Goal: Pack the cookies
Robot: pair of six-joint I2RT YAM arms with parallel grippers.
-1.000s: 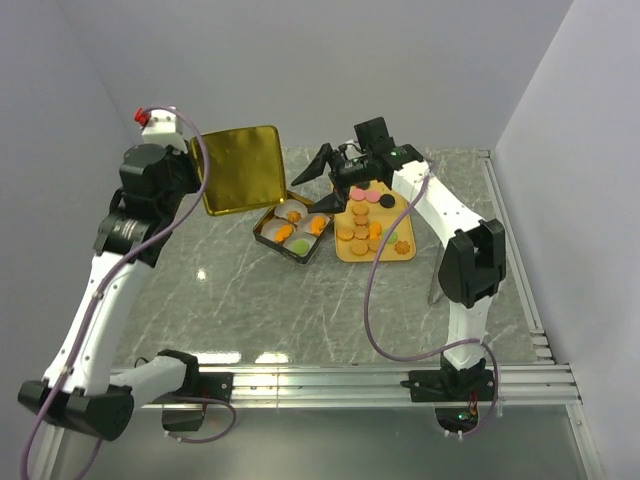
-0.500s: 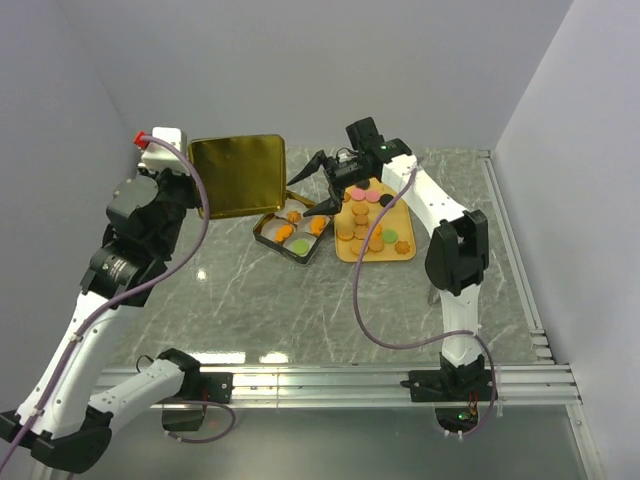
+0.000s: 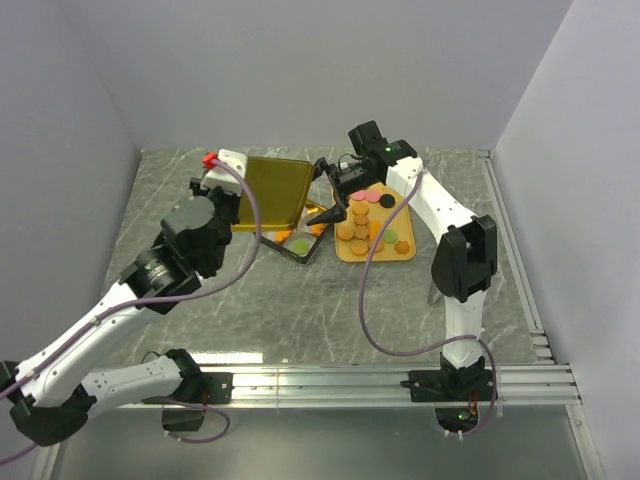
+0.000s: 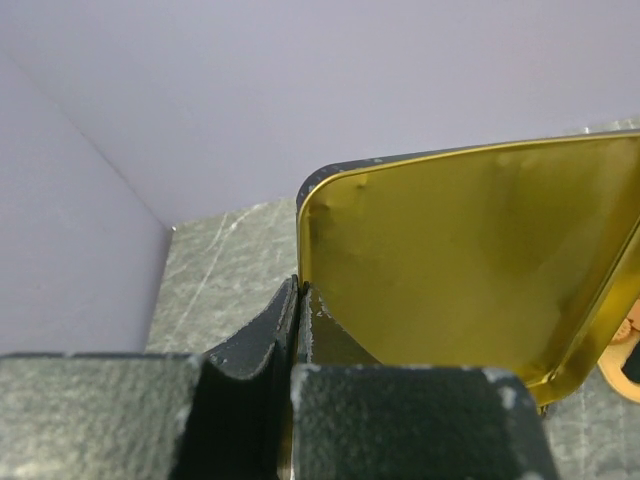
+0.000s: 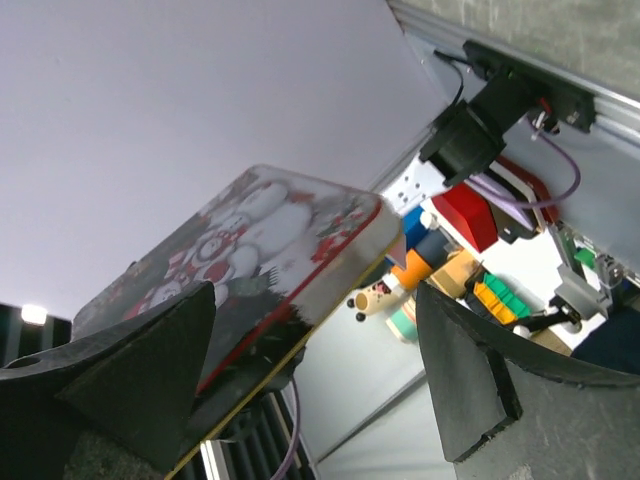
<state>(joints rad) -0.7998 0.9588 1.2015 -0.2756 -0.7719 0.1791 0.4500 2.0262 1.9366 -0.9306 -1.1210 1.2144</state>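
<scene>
Cookies [image 3: 362, 228], orange, tan, pink and black, lie on an orange tray [image 3: 400, 248]. A few more cookies [image 3: 300, 245] show in the dark tin box [image 3: 292, 253], which is mostly hidden under the lid. My left gripper [image 3: 232, 190] [image 4: 298, 290] is shut on the edge of the gold-lined tin lid [image 3: 272, 190] [image 4: 470, 270] and holds it tilted over the box. My right gripper [image 3: 323, 192] [image 5: 310, 350] stands open at the lid's right edge. In the right wrist view the lid's snowman-printed top [image 5: 260, 250] lies close by one finger [image 5: 130, 370].
The marble table [image 3: 250, 310] has a metal rail [image 3: 360, 380] along its near edge. Grey walls close in the left, back and right sides. A purple cable [image 3: 365, 300] hangs from the right arm over the table.
My left arm has swung the lid right and down, from standing at the back left to tilting over the tin box. The right gripper has stayed beside the box and opened slightly.
</scene>
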